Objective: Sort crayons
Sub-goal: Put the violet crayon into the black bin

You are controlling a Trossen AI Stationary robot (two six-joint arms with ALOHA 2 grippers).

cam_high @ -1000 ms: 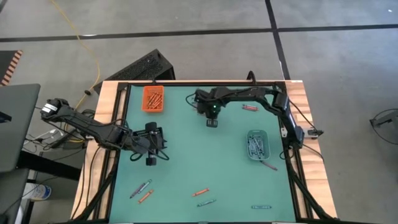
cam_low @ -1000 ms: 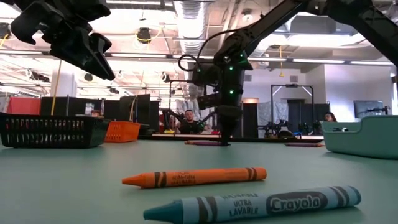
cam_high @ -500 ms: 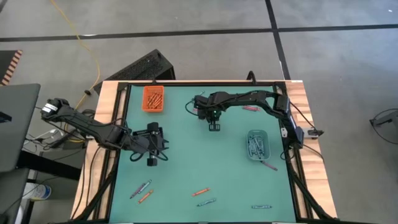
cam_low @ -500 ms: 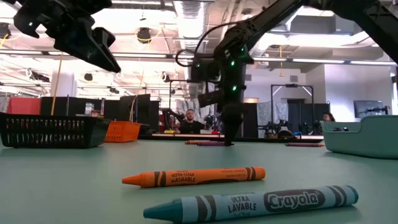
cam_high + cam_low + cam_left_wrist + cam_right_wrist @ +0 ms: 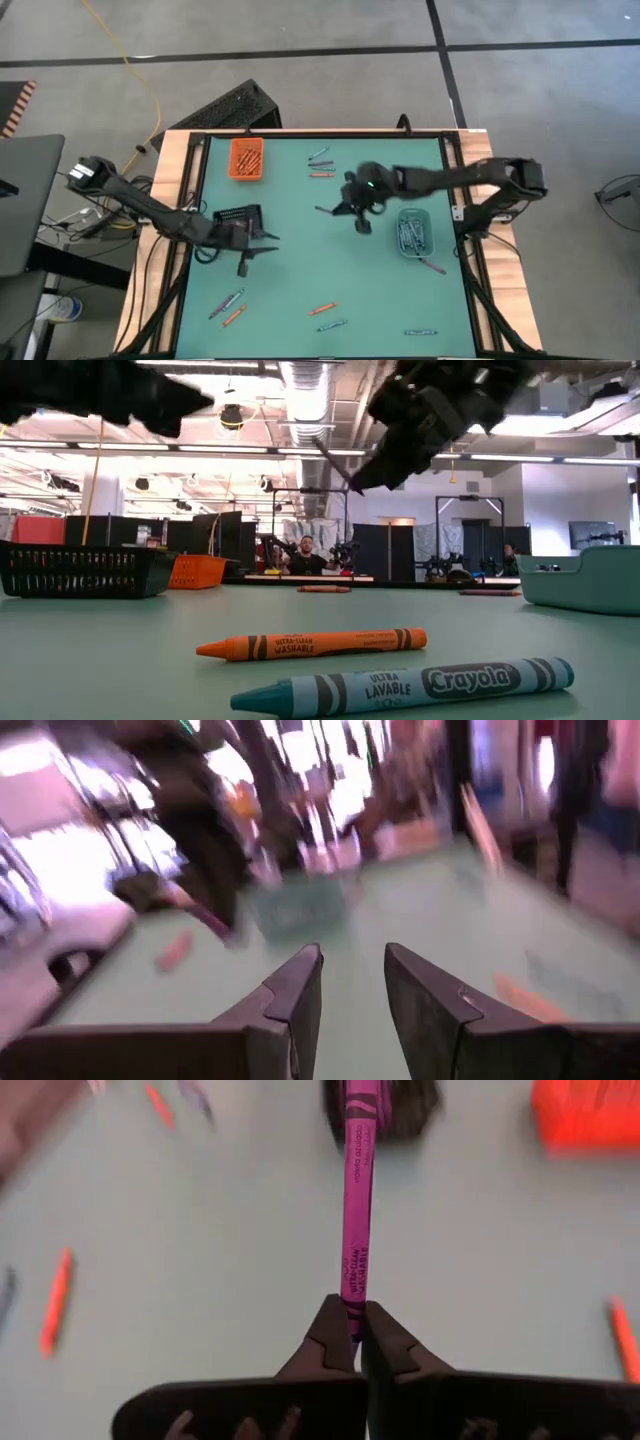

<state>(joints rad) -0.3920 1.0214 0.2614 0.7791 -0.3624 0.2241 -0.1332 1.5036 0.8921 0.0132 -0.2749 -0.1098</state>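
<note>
Green table (image 5: 300, 270) with crayons scattered about; right gripper (image 5: 355, 1342) pinches a purple crayon (image 5: 355, 1210), left gripper (image 5: 350, 982) hangs open, holding nothing.

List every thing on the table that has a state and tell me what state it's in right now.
Right gripper: jaws shut on the purple crayon, lifted off the table.
Left gripper: jaws open, empty.
Orange tray: holds crayons.
Teal tray: holds crayons.
Black basket: contents not visible.
</note>
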